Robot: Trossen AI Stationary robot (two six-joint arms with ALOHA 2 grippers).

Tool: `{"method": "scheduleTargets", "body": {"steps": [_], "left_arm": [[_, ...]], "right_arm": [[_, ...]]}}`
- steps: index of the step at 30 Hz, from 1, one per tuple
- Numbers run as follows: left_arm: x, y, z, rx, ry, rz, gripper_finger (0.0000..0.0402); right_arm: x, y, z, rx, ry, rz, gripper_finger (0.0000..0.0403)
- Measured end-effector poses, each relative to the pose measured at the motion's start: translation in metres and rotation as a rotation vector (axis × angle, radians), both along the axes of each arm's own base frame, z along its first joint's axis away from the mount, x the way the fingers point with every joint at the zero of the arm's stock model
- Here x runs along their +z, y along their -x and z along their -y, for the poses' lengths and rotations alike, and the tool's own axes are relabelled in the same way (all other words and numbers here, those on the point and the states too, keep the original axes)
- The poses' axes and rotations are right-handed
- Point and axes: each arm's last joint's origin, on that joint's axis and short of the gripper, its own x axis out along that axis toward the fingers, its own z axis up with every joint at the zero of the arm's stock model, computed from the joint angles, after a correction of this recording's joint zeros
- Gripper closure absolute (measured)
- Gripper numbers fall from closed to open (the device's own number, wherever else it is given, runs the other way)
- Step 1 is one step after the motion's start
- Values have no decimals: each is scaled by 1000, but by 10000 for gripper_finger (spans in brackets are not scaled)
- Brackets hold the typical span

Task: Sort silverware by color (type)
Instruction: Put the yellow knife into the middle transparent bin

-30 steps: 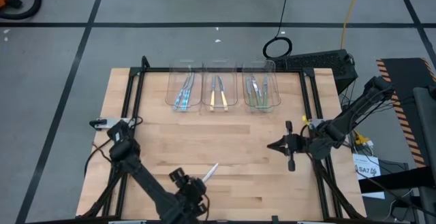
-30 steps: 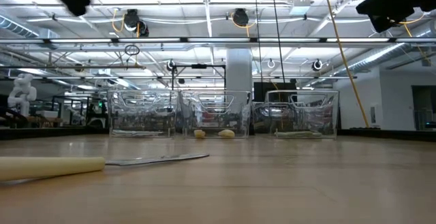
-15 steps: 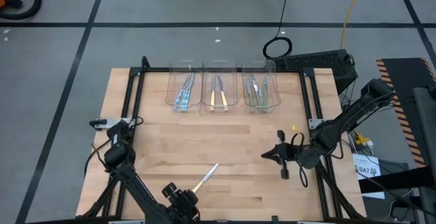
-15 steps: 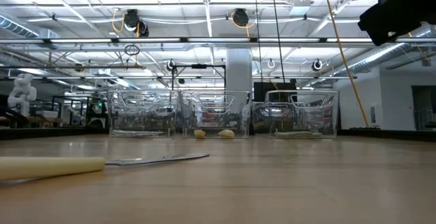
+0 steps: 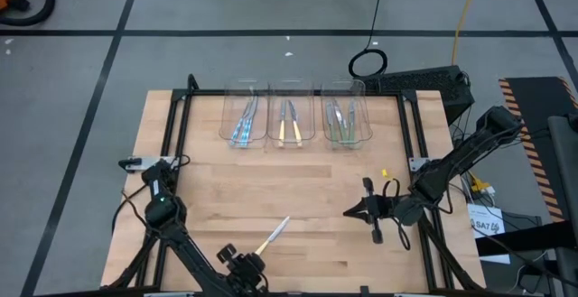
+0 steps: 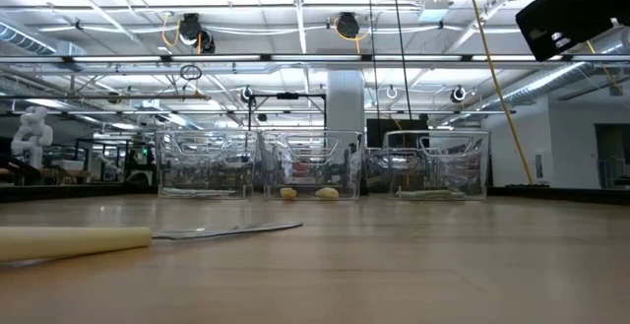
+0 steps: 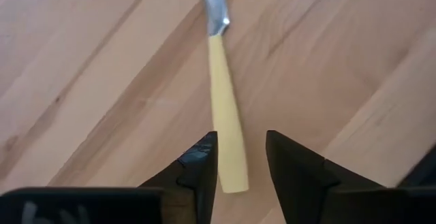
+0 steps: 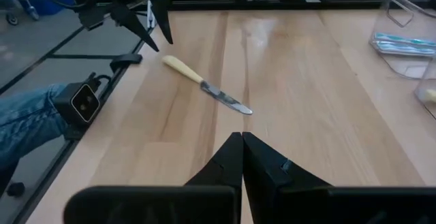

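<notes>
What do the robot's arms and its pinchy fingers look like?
Both arms are dark, nearly black, built of slim jointed sections. The left gripper has two black, wedge-shaped fingers that taper to blunt tips. The right gripper has the same black pointed fingers. Thin black cables loop along the right arm, with small yellow bits beside it. No markings can be read on either arm.

Robotics lab: taped concrete floor (image 5: 81, 71), ceiling strip lights (image 6: 295, 9), framed workbench (image 5: 298, 166).
</notes>
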Motion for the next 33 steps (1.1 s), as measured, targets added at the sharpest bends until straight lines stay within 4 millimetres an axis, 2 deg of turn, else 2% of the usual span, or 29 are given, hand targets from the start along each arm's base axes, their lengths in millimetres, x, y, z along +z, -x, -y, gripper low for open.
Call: {"method": "scheduleTargets", "body": {"steps": [12, 16, 24, 33], "left_arm": [[0, 0, -1, 140, 34, 50, 273], [-10, 1, 3, 173, 52, 13, 273], [-38, -4, 2, 132, 6, -91, 273], [-40, -10, -3, 119, 15, -103, 273]], "right_arm": [[0, 0, 0, -2, -10, -2, 401], [0, 0, 0, -6, -17, -3, 401], [-1, 0, 0, -19, -47, -11, 401], [-1, 0, 0, -17, -42, -13, 401]]}}
